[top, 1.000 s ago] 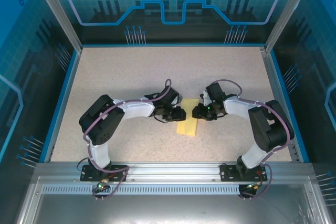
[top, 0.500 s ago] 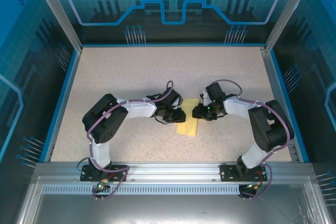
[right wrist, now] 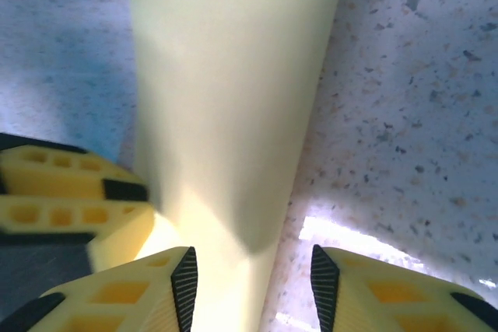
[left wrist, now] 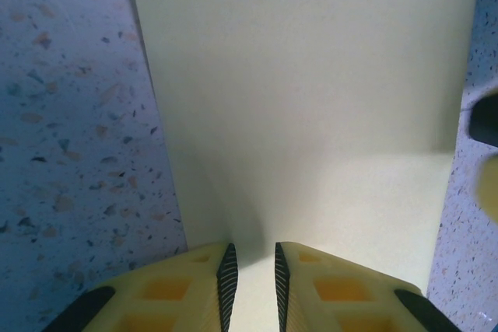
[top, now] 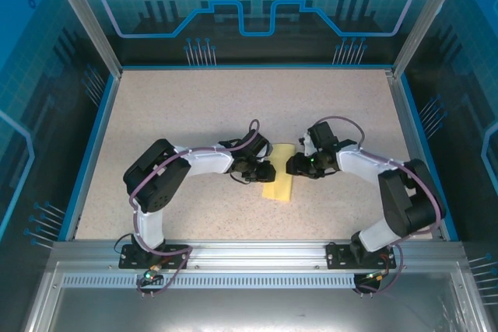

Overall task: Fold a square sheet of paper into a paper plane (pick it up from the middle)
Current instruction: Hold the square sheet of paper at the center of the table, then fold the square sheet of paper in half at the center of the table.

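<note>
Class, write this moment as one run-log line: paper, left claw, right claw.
paper: narrow folded strip on table | left claw: jaws nearly closed, paper between, grip unclear | right claw: open astride paper's edge

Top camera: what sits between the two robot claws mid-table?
The pale-yellow paper, a narrow strip, lies on the table between the left gripper and the right gripper, seen in the top view.

paper (left wrist: 311,75): matt, smooth | table (top: 194,106): speckled, slight sheen | jaws: yel plastic, blk ribbed pads (left wrist: 227,277)
</note>
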Robot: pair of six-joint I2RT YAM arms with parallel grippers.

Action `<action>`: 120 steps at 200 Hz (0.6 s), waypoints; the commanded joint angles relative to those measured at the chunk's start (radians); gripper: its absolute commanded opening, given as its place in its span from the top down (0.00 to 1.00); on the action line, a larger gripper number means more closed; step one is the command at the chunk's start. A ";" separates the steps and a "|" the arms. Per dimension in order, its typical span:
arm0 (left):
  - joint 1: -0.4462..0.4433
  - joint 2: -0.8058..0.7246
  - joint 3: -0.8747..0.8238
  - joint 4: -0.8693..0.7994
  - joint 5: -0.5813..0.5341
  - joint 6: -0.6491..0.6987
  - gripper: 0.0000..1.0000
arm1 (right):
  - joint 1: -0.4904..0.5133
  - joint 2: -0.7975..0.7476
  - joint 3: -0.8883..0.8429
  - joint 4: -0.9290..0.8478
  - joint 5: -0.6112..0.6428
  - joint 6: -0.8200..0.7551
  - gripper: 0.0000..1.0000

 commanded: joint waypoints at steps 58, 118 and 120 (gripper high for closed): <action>-0.007 0.055 0.012 -0.051 -0.063 0.038 0.76 | 0.018 -0.053 -0.108 0.166 -0.136 0.130 0.76; -0.006 0.049 0.010 -0.059 -0.071 0.043 0.76 | 0.006 0.048 -0.087 0.221 -0.142 0.109 0.81; -0.006 0.049 0.010 -0.059 -0.071 0.044 0.75 | 0.005 0.050 -0.087 0.221 -0.141 0.108 0.81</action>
